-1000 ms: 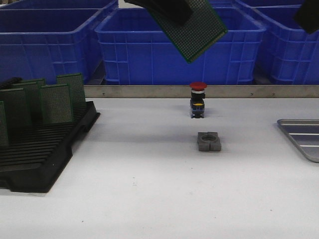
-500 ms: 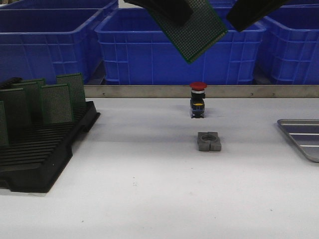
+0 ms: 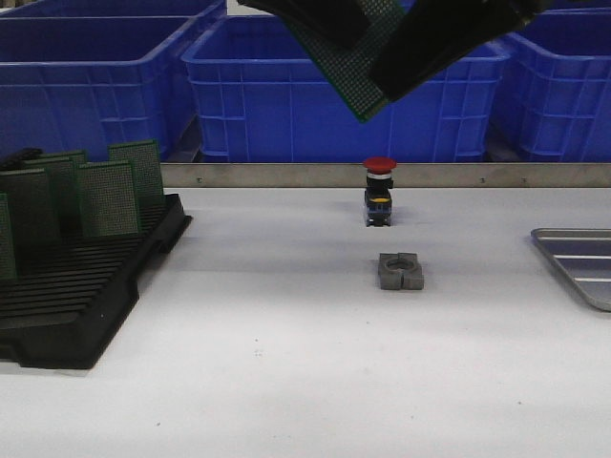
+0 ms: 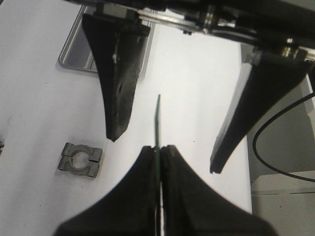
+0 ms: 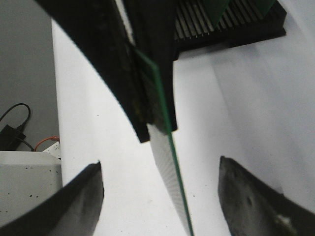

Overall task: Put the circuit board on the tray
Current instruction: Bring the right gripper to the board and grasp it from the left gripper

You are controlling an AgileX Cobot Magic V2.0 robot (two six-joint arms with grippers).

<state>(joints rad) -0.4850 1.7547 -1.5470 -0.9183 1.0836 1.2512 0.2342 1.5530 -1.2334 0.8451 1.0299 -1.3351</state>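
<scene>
Two grippers met: the right gripper (image 4: 165, 113), jaws spread, had moved in around the circuit board (image 3: 355, 72) pinched by the left gripper (image 4: 158, 150), suggesting a handover toward the tray (image 3: 578, 262).

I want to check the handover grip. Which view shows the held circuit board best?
The front view: the circuit board shows its green face, partly covered by both grippers. The left wrist view shows it edge-on only, the right one at a steep slant, clamped by the left gripper.

Green perforated circuit board (image 3: 348, 59), thin and rectangular, tilted corner-down, aloft above the surface. Silver-grey tray (image 3: 577, 263) with raised rim and ribbed bottom, flat at the surface's far right, partly cropped.
</scene>
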